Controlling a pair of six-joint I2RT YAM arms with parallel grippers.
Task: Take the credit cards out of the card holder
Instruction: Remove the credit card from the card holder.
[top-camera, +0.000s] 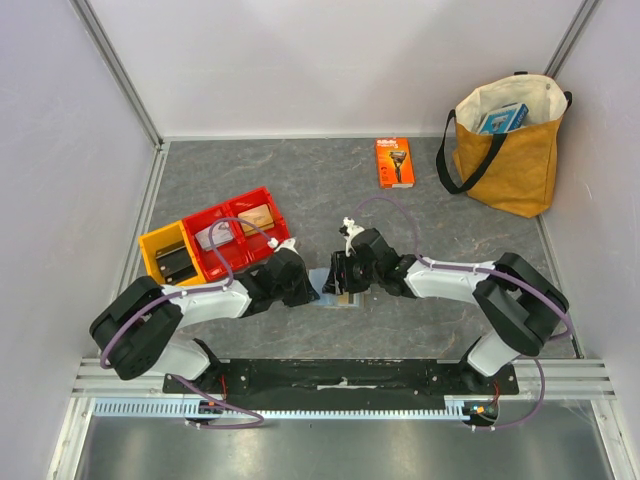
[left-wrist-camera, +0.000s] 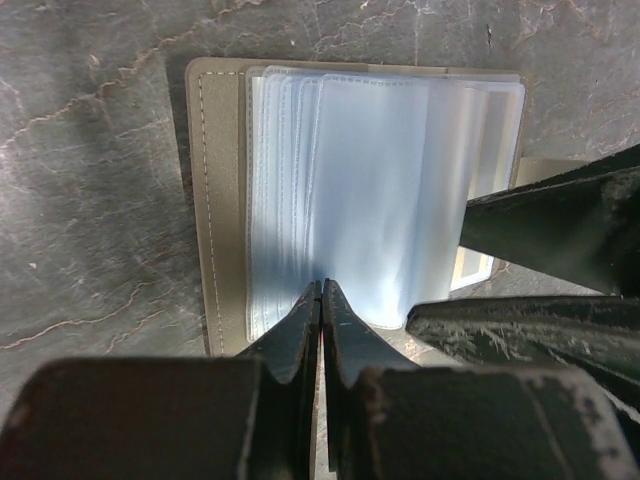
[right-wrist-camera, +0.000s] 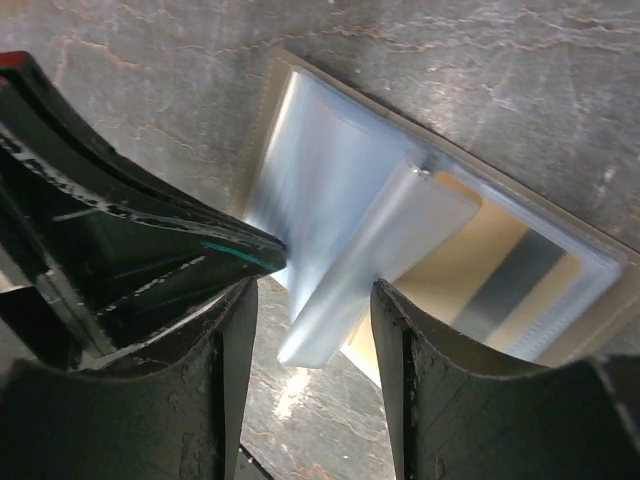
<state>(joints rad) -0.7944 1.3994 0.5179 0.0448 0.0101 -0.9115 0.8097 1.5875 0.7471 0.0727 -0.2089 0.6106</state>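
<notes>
The card holder (left-wrist-camera: 222, 200) lies open on the table, grey cover down, its clear light blue sleeves fanned up. My left gripper (left-wrist-camera: 322, 285) is shut, its tips resting on the near edge of the sleeves. My right gripper (right-wrist-camera: 315, 300) is open, with one raised sleeve (right-wrist-camera: 380, 250) standing between its fingers. A tan-orange credit card (right-wrist-camera: 480, 270) with a dark stripe shows inside a sleeve beyond it. No blackish card shows. In the top view both grippers, left (top-camera: 312, 288) and right (top-camera: 340, 283), meet over the holder (top-camera: 338, 298) and hide most of it.
Red bins (top-camera: 240, 232) and a yellow bin (top-camera: 166, 255) with items stand behind the left arm. An orange razor package (top-camera: 394, 162) lies at the back. A tan bag (top-camera: 508, 142) stands at the back right.
</notes>
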